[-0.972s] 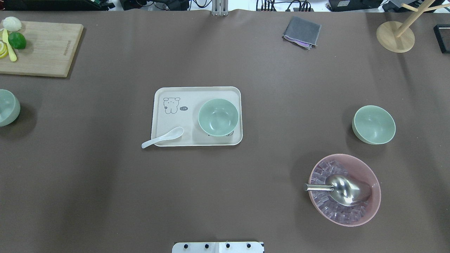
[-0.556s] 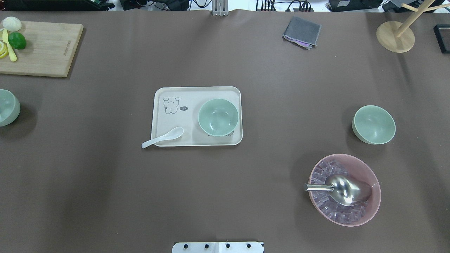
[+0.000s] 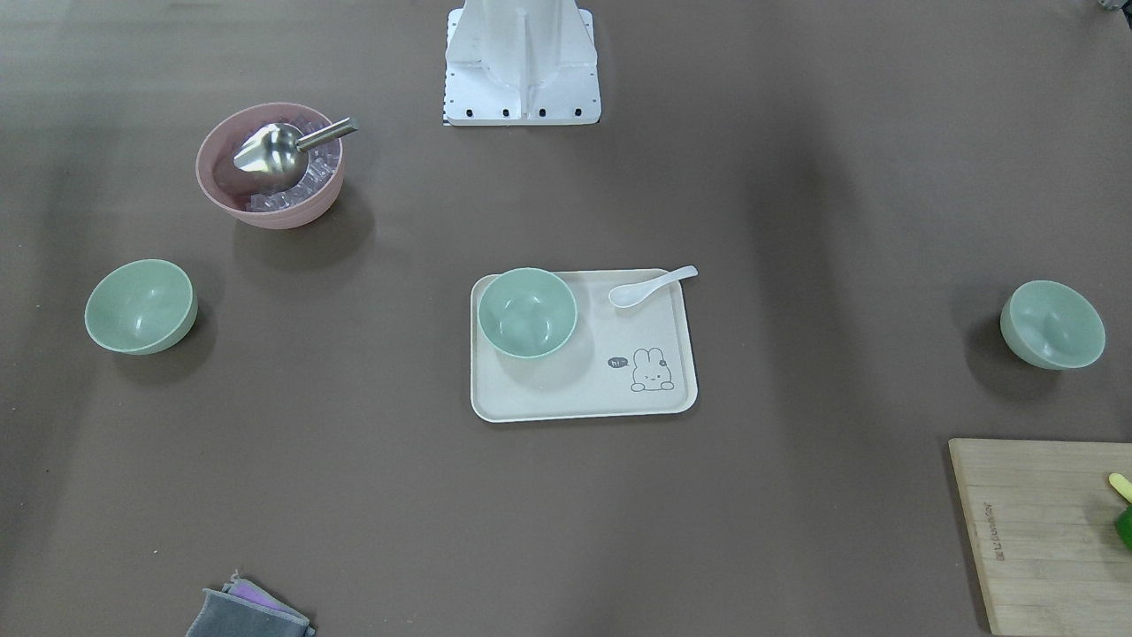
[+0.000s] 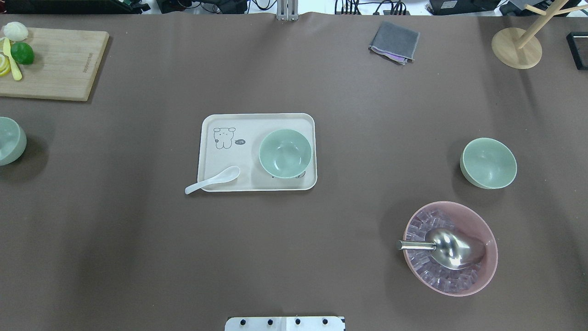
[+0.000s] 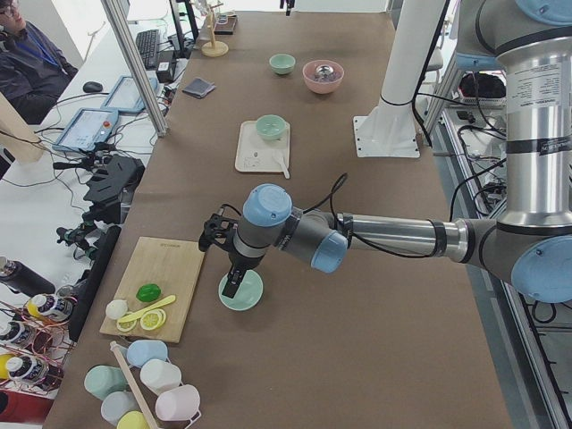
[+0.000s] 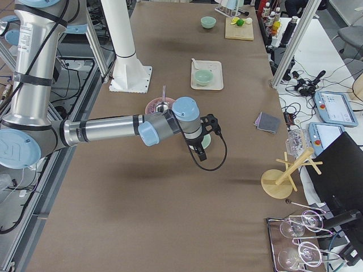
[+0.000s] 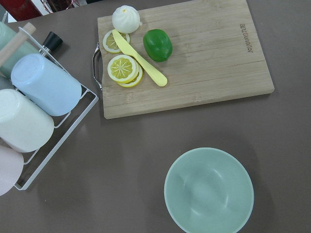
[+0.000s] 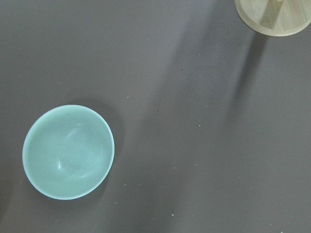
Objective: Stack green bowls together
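Three small round pale mint-green bowls stand well apart on the brown tabletop: the middle bowl on a cream rectangular tray, the left bowl near a wooden cutting board, and the right bowl near a larger pink bowl of ice. The left hand hangs over the left bowl and the right hand over the right bowl, each holding nothing but seen only from the side, so I cannot tell how far either is open
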Tool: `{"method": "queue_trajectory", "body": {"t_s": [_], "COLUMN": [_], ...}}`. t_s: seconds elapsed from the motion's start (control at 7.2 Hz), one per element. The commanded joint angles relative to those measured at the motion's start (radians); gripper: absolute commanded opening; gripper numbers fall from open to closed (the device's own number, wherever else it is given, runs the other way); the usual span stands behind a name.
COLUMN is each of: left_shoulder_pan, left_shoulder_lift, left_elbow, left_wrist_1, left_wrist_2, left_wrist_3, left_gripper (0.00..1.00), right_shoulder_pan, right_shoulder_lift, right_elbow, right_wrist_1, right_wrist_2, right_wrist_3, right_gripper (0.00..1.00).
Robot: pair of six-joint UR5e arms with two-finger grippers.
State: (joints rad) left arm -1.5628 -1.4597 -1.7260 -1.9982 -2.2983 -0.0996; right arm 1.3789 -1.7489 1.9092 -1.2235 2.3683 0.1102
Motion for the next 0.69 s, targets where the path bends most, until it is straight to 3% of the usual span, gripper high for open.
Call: {"method": "queue_trajectory", "body": {"t_s": [0.0, 0.28, 0.42, 0.56], "left_shoulder_pan": [0.042, 0.082, 0.098, 0.128], "left_shoulder_lift": [-0.056, -0.12, -0.152, -0.162], "left_elbow": [0.125, 0.321, 0.401, 0.419], "left_wrist_1": [-0.024, -0.103, -0.146, -0.149], "left_wrist_2": [-0.007, -0.006, -0.006, -0.006], "left_wrist_3": [-0.009, -0.011, -0.017, -0.046], "left_gripper": [0.97, 0.98, 0.98, 0.98], "right_shoulder_pan": [-0.102, -0.202, -0.208, -0.208], "right_shoulder_lift": [0.077, 0.104, 0.114, 0.114], "right_elbow": [0.001, -0.001, -0.001, -0.001], "right_wrist_1": [0.007, 0.007, 0.007, 0.009], "right_wrist_2": [-0.055, -0.188, -0.193, -0.193], "right_wrist_3": [0.217, 0.389, 0.391, 0.391], "right_gripper": [1.0, 0.99, 1.0, 1.0]}}
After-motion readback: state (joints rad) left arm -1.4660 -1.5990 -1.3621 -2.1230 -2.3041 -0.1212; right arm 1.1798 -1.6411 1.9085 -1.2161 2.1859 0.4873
